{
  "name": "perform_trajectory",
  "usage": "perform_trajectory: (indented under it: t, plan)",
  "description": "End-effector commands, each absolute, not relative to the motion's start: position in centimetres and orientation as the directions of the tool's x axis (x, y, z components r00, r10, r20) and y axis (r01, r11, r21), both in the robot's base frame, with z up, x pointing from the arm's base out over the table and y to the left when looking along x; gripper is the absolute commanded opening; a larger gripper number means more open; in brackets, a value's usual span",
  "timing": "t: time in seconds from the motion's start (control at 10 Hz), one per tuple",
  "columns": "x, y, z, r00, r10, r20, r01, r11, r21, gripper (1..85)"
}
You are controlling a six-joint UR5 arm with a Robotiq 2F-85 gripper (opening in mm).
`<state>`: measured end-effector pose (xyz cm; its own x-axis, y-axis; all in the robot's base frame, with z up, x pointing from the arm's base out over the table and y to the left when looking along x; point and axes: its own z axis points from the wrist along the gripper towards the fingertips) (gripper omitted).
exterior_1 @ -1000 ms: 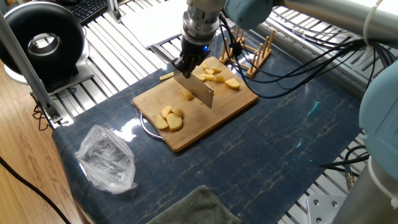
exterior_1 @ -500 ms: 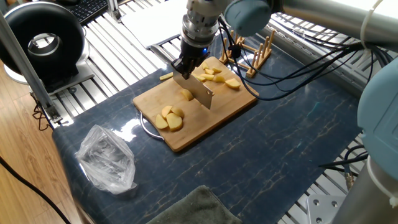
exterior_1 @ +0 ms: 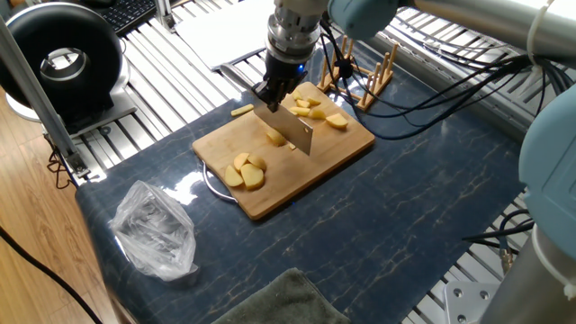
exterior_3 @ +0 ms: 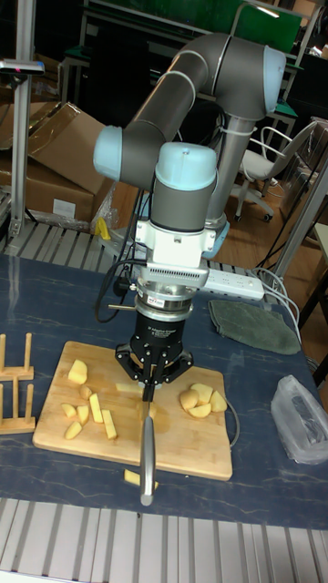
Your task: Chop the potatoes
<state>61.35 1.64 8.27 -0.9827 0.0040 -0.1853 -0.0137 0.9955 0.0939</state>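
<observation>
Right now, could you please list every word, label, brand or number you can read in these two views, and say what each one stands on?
No text can be read in either view.
Keyboard: key markings too small to read.
White band above the end effector: only fine dark slots, no legible lettering.
Knife, bamboo board, plastic bag: no markings visible.

No text, label, brand, number or sign can be read in either view.
</observation>
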Motion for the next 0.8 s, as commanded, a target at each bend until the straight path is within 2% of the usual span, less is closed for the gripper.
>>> perform_trajectory:
  t: [0.0,0.7]
  plan:
    - [60.79,1.87,9.17,-0.988,0.013,-0.155,-0.004,0.995,0.105,1.0]
    - [61.07,2.05,8.93,-0.987,0.021,-0.162,0.005,0.995,0.095,1.0]
